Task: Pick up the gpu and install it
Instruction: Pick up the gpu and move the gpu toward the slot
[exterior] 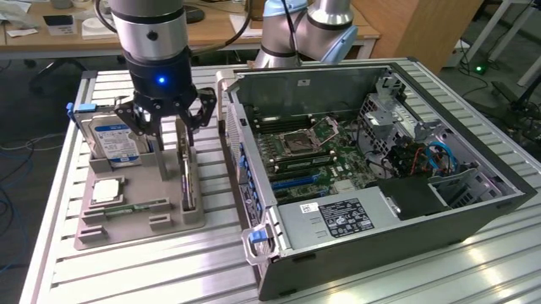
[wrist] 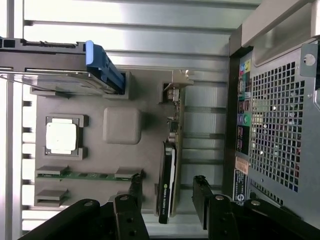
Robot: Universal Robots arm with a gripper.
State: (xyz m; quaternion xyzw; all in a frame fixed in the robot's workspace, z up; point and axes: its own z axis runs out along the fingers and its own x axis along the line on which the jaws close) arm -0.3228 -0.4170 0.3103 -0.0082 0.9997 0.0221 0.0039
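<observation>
We record an aluminium slatted table (exterior: 169, 272) carrying an open computer case (exterior: 406, 253), laid on its side with the motherboard exposed, towards the exterior view's right. Beside it, on the exterior view's left, lies a grey parts tray (exterior: 169, 221).

The largest item in the tray is a silver hard drive (exterior: 118, 142) with a blue label, standing in its slot. Next to it, on the side nearer the case, the gpu (exterior: 187, 171) stands on edge in its own slot, not installed. The wrist view shows it as a thin dark card (wrist: 167, 165) with a pale bracket at one end.

The gripper (exterior: 173, 130) hangs directly over the card. Its jaws are spread wide, holding nothing. In the wrist view one of the fingers (wrist: 135, 192) sits on each side of the card (a gap shows on both sides).

We also note a processor (exterior: 108, 190) lying flat and a narrow green memory stick (exterior: 135, 208) standing on edge in the tray.
</observation>
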